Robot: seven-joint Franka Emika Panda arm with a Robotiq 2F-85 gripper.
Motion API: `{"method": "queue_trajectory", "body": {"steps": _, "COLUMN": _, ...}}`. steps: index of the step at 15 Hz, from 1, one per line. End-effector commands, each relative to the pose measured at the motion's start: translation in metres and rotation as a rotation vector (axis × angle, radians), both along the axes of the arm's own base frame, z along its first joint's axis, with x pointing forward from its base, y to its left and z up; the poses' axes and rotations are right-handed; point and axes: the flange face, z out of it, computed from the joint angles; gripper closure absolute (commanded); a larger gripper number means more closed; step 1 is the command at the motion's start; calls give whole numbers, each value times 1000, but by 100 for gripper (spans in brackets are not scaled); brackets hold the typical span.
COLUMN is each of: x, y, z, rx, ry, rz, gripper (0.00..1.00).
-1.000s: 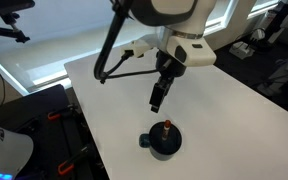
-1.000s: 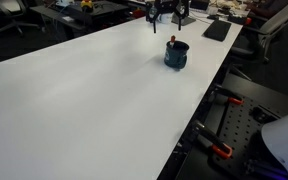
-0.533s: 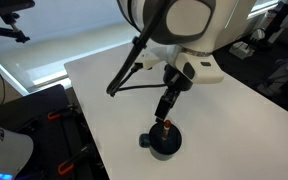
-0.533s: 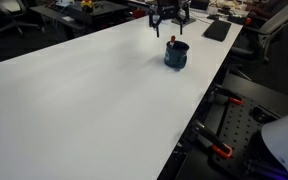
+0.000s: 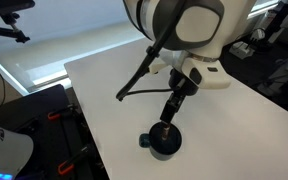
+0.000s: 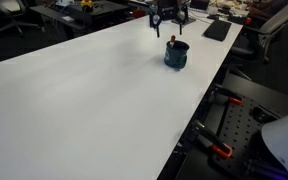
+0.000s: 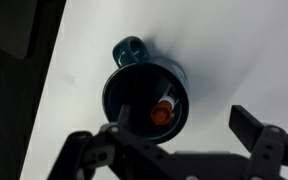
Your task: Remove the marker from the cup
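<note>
**While the marker stands in the mug, centre the jaws before closing**

Since the marker (image 7: pixel 162 112) leans inside the dark blue mug (image 7: pixel 180 78) with only its red-orange tip showing above the rim, the grasp has to land on that short exposed end. The mug sits on the white table (image 5: pixel 104 80), towards its near edge in an exterior view, with its stubby handle (image 7: pixel 129 50) pointing away from the marker.

The gripper (image 5: pixel 167 116) hangs directly above the mug, close to the tip but not touching it. In the wrist view its jaws are spread wide and hold nothing. The right finger (image 7: pixel 252 128) is well clear of the rim, and the marker tip lies between the two fingers, a little nearer the left one.

To do this step well:

- Shift slightly so the tip sits midway between the fingers. Otherwise one pad is likely to meet it first and tip the marker against the mug wall.
- Descend straight down, only far enough for the pads to cover the tip. Any deeper and a finger may catch the rim.
- Close gently, then lift vertically. The mug looks light, so a slanted pull could drag or topple it.

How high the marker stands above the rim is hard to judge in an exterior view (image 6: pixel 172 40).
</note>
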Motion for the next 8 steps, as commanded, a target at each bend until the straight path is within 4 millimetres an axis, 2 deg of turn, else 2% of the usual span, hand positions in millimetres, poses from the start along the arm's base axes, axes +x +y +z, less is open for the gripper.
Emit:
{"method": "queue_trajectory", "body": {"steps": 1, "x": 1, "y": 0, "z": -2, "rx": -6, "ry": 5, "rz": -3, "gripper": 0}}
{"method": "queue_trajectory", "body": {"steps": 8, "x": 1, "y": -1, "z": -8, "rx": -6, "ry": 14, "rz": -5, "gripper": 0}}
